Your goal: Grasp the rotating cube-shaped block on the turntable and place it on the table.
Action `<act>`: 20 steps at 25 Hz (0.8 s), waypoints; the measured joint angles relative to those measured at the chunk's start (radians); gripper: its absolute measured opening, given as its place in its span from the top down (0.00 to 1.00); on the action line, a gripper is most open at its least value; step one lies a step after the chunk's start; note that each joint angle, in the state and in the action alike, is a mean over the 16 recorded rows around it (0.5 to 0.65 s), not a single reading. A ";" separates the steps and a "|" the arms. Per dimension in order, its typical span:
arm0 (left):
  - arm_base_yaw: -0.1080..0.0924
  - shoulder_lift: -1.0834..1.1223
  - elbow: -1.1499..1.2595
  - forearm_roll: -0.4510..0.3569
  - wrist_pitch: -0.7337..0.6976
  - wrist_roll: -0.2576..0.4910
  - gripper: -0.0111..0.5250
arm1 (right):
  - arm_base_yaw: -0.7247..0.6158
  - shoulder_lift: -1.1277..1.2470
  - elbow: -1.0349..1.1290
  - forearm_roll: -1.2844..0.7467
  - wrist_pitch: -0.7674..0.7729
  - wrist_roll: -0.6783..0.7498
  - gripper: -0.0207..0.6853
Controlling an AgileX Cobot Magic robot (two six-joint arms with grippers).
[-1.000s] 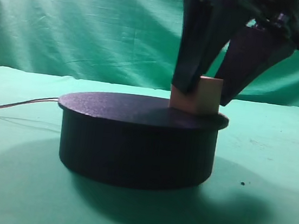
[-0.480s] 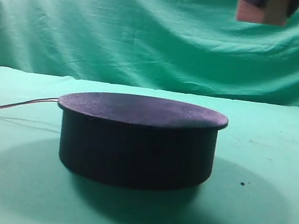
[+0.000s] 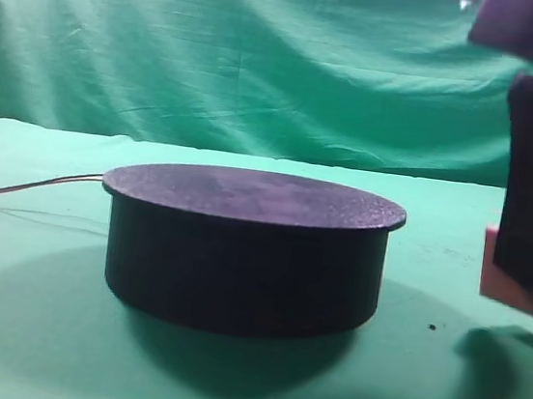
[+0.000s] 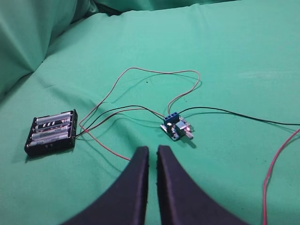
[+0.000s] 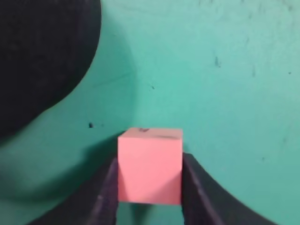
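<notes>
Cube-shaped block (image 5: 149, 165) clamped between right gripper (image 5: 150, 187) fingers, low at right frame edge beside turntable (image 3: 246, 251), for setting onto surface (image 3: 34, 346); left gripper (image 4: 153, 154) fingers together, idle.

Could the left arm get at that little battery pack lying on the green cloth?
Probably yes. In the left wrist view the battery pack lies in the open on the table, ahead and to one side of the left tool. Only thin wires run near it; nothing covers it.
</notes>
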 joint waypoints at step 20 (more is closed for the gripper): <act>0.000 0.000 0.000 0.000 0.000 0.000 0.98 | 0.000 -0.640 0.016 -0.023 0.168 0.070 0.97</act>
